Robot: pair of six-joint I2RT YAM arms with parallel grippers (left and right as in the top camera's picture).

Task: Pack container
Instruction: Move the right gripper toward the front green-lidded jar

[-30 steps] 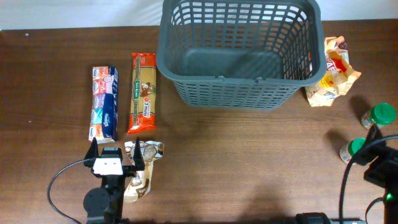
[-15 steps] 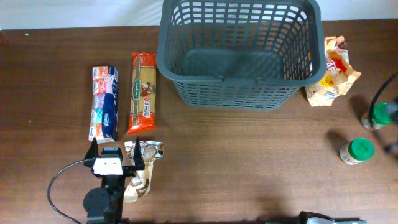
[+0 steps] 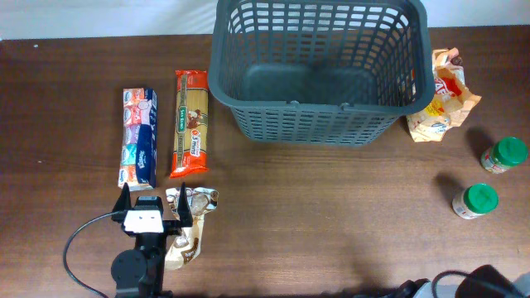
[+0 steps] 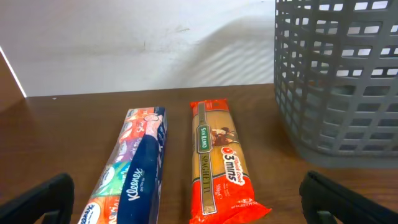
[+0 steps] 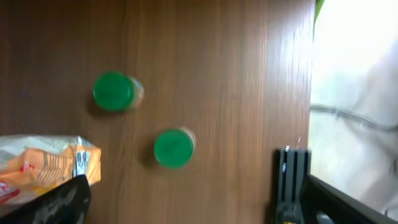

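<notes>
The dark grey basket (image 3: 319, 109) stands at the back centre, with nothing visible on its floor; its lattice wall shows in the left wrist view (image 4: 339, 81). My left gripper (image 3: 154, 192) is open and empty near the front left, beside a crumpled brown packet (image 3: 189, 225). A Kleenex pack (image 3: 139, 136) (image 4: 134, 168) and an orange spaghetti packet (image 3: 190, 122) (image 4: 221, 168) lie ahead of it. My right gripper (image 5: 199, 211) is open and empty, high above two green-lidded jars (image 5: 114, 91) (image 5: 174, 147). In the overhead view only a dark part of the right arm (image 3: 489, 281) shows.
An orange snack bag (image 3: 443, 95) (image 5: 43, 165) lies right of the basket. The jars (image 3: 505, 155) (image 3: 475, 201) stand near the right edge. A black stand (image 5: 292, 180) sits at the table's edge. A cable (image 3: 79, 240) loops by the left arm.
My right arm has pulled away from the jars toward the front edge and almost left the overhead view. The left arm and all objects have stayed put.
</notes>
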